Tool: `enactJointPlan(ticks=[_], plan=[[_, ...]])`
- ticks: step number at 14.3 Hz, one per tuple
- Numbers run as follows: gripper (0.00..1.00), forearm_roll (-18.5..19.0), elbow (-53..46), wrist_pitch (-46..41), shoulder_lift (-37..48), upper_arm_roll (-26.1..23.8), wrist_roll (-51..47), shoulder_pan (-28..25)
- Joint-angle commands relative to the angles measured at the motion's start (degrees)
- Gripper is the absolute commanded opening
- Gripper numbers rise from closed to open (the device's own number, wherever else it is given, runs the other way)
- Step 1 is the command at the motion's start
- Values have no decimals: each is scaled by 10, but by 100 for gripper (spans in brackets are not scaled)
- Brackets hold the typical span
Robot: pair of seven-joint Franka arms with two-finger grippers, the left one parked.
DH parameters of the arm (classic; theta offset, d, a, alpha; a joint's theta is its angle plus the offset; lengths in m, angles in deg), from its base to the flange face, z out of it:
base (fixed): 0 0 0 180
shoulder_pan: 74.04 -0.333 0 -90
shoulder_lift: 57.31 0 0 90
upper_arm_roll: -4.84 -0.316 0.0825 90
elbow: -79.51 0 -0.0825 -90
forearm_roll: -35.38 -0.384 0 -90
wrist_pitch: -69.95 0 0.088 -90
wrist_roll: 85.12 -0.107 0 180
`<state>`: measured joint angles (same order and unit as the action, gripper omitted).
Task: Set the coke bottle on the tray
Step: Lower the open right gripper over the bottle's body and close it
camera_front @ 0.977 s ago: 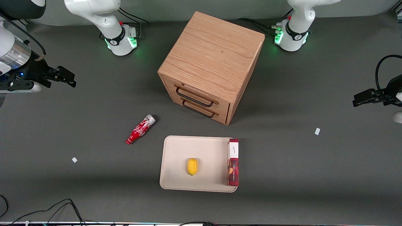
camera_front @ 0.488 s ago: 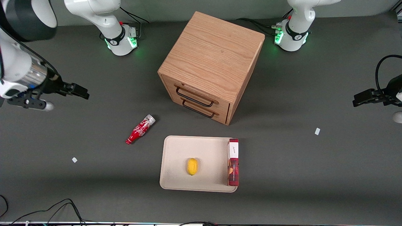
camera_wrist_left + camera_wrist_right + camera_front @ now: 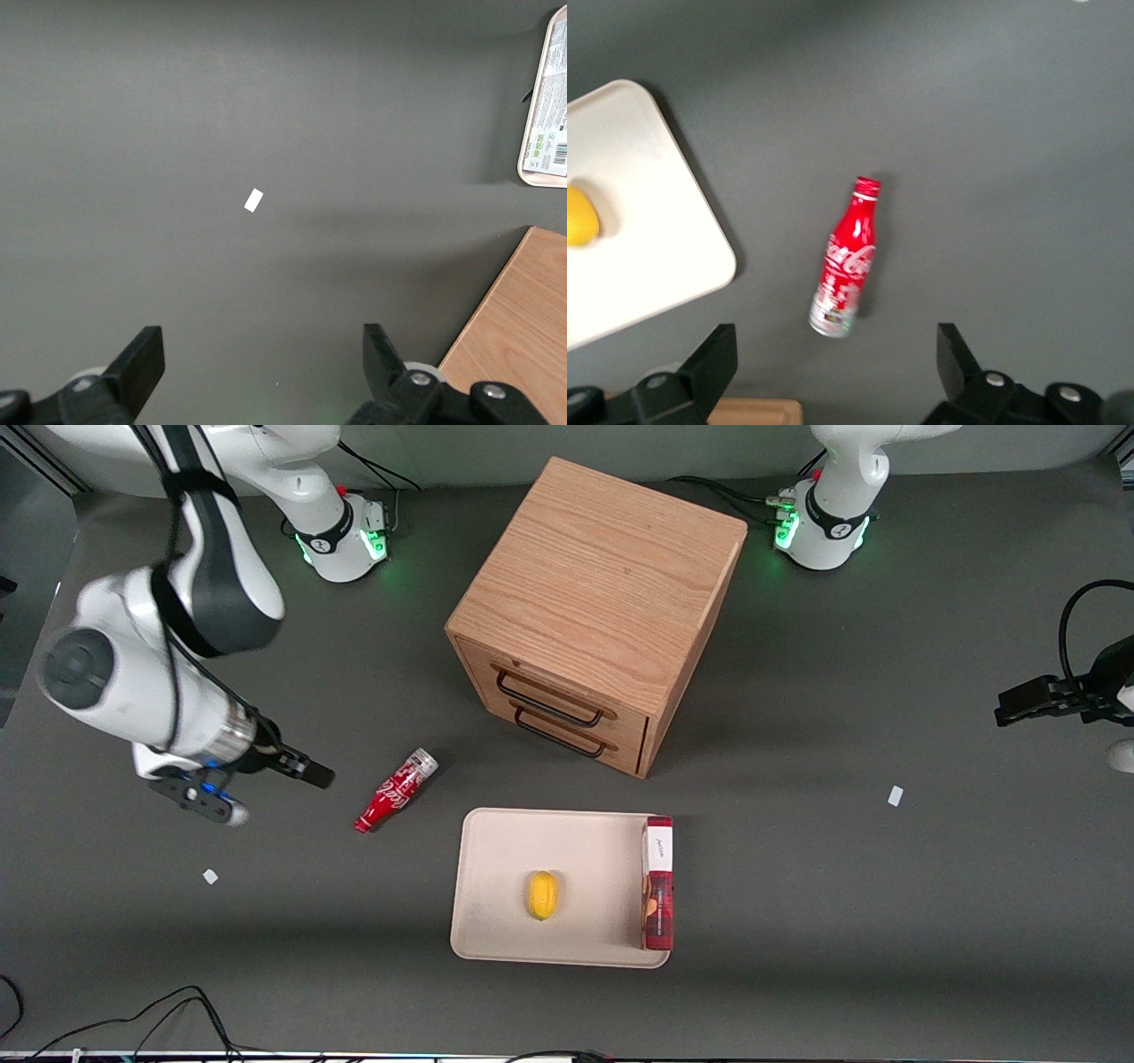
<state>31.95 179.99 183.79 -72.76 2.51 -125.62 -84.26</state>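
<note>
The coke bottle (image 3: 396,790) lies on its side on the dark table, red with white script, its silver base end pointing toward the wooden cabinet. In the right wrist view the bottle (image 3: 849,257) lies between and ahead of the fingers. The cream tray (image 3: 505,850) lies flat beside the bottle, nearer the front camera, and its corner shows in the right wrist view (image 3: 647,221). My right gripper (image 3: 310,773) hangs above the table, apart from the bottle, toward the working arm's end. In the right wrist view the gripper (image 3: 837,350) is open and empty.
A yellow lemon (image 3: 542,895) and a red rectangular box (image 3: 657,886) rest on the tray. A wooden two-drawer cabinet (image 3: 602,584) stands farther from the front camera than the tray. Small white tape pieces (image 3: 210,876) (image 3: 896,795) lie on the table.
My right arm has swung in from the working arm's end of the table and come down toward the bottle. The bottle, tray and other things have not moved.
</note>
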Motion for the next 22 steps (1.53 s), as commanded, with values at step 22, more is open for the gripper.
enactJointPlan(ticks=[22], plan=[[100,31,130,247,-149,-6,-190,-39]])
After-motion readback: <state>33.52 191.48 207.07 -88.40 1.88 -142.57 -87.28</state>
